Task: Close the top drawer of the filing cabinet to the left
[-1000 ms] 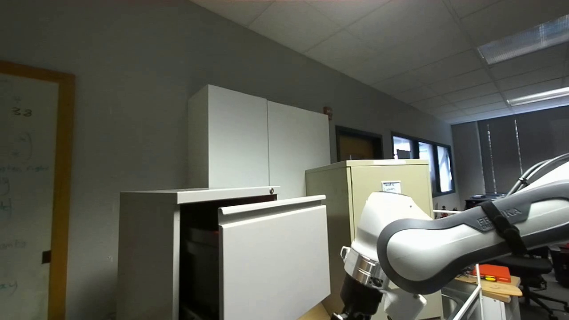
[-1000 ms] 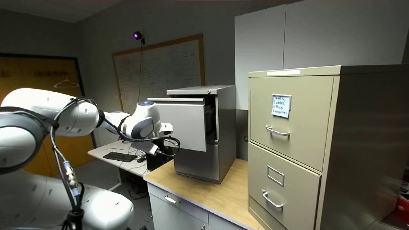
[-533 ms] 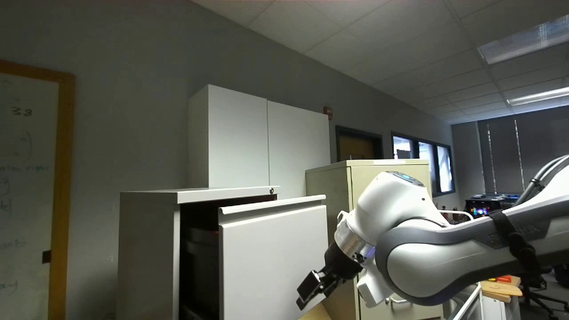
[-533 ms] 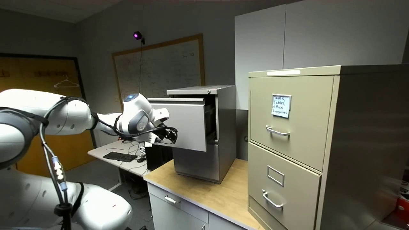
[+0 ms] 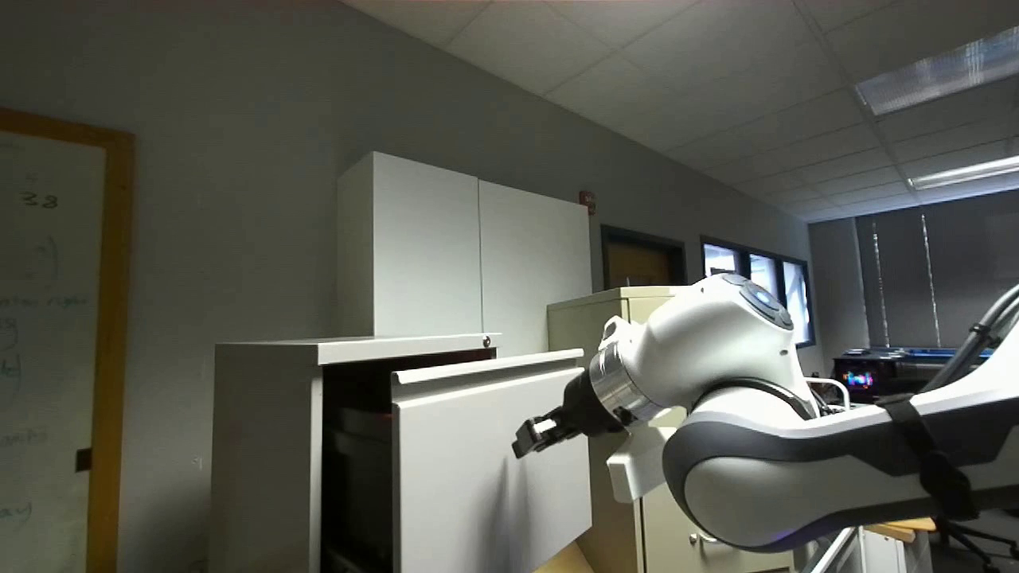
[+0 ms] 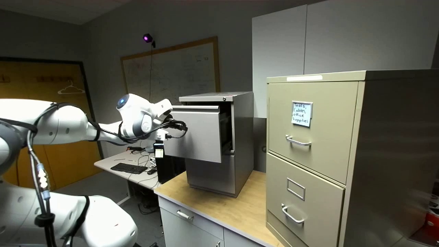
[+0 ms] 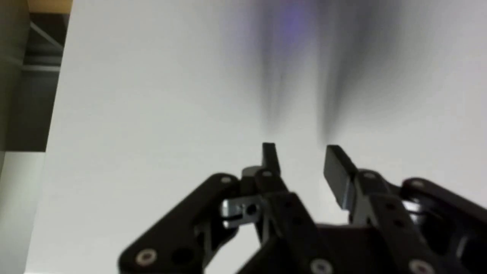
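Observation:
The top drawer (image 5: 466, 461) stands pulled out of the light-grey filing cabinet (image 6: 243, 140), its plain flat front showing in both exterior views. Behind that front, a dark interior (image 5: 358, 454) shows at the side. My gripper (image 7: 301, 146) points at the drawer front, roughly mid-width, with its fingers partly apart and nothing between them. In an exterior view the gripper (image 5: 532, 439) is a little below the drawer's top lip, casting shadows on the front. The fingertips are close to the front; whether they touch it I cannot tell. The drawer front (image 7: 133, 114) fills most of the wrist view.
A beige filing cabinet (image 6: 312, 133) with handled drawers stands beside the grey one. Under both exterior views' cabinets runs a wooden counter (image 6: 216, 202). A white cupboard (image 5: 478, 255) is behind. A desk with a keyboard (image 6: 128, 168) lies beyond the counter.
My gripper has risen and tilted from pointing downward to pointing at the drawer front. Its fingers have drawn closer together. The drawer has not moved.

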Tool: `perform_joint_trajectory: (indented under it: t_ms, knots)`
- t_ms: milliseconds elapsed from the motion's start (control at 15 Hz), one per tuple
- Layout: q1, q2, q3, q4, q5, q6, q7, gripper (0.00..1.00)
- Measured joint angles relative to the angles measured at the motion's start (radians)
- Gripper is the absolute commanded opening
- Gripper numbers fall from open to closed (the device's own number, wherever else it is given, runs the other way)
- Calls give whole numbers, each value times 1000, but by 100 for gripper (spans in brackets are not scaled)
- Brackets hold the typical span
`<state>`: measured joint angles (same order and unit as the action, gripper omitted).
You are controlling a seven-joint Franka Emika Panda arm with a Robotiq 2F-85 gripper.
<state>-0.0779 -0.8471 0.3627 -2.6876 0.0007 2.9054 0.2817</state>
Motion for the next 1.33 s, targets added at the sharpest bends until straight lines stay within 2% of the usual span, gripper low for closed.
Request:
perform_joint_trajectory:
  t_ms: [67, 600, 933, 1333]
  knots:
    - [-16, -8, 19, 3, -1, 35, 4, 1]
    - [-76, -79, 136, 4, 2, 232, 17, 0]
    - [-83, -52, 152, 21, 8, 313, 17, 0]
    - [-61, 72, 147, 106, 20, 337, 16, 0]
